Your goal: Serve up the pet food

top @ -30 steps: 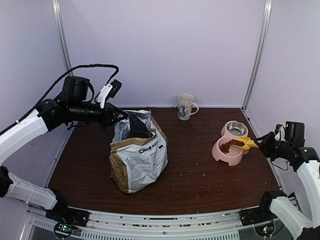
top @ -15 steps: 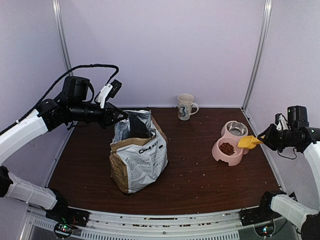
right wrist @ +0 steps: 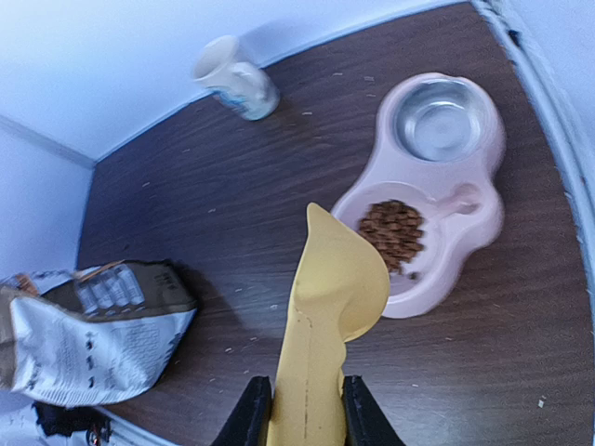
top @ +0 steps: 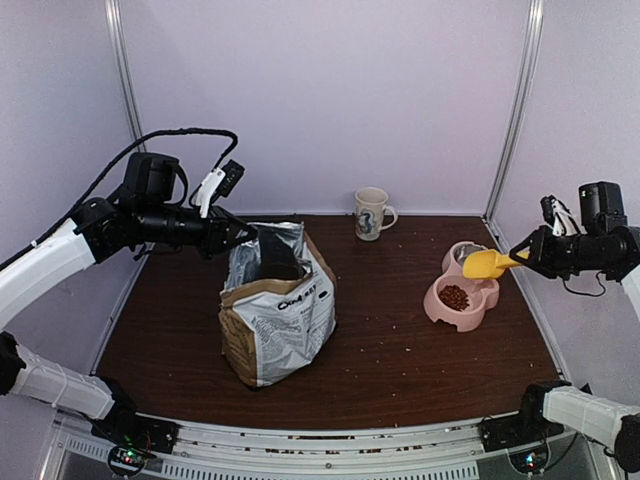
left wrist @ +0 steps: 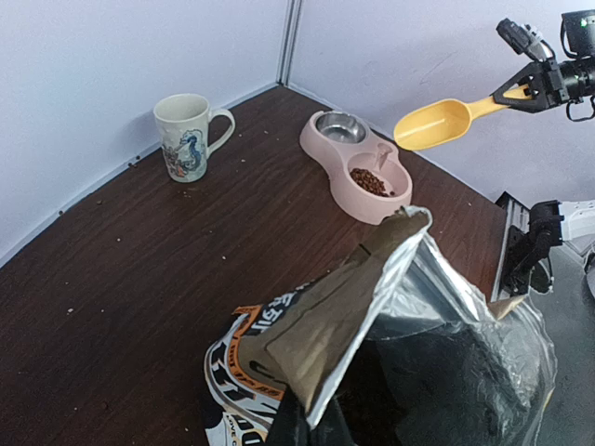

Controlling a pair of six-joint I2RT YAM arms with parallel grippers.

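Observation:
The pet food (top: 454, 297) lies as a small heap of brown kibble in the near cup of the pink double bowl (top: 436, 305). My right gripper (top: 525, 255) is shut on the handle of a yellow scoop (top: 485, 264), held in the air above and just right of the bowl. In the left wrist view the scoop (left wrist: 432, 123) looks empty. From the right wrist, the scoop (right wrist: 330, 316) sits between my fingers above the kibble (right wrist: 393, 229). My left gripper (top: 245, 237) pinches the top edge of the open kraft bag (top: 275, 315), holding its foil mouth (left wrist: 446, 307) open.
A cream mug (top: 371, 213) stands at the back centre of the dark wooden table. The bowl's far cup holds a steel insert (top: 474, 258). Stray crumbs dot the table around the bag and bowl. White walls close in on both sides.
My right gripper has lifted the scoop off the bowl, up and slightly right, and turned it level. The kibble heap stays in the bowl. The left arm and bag are still.

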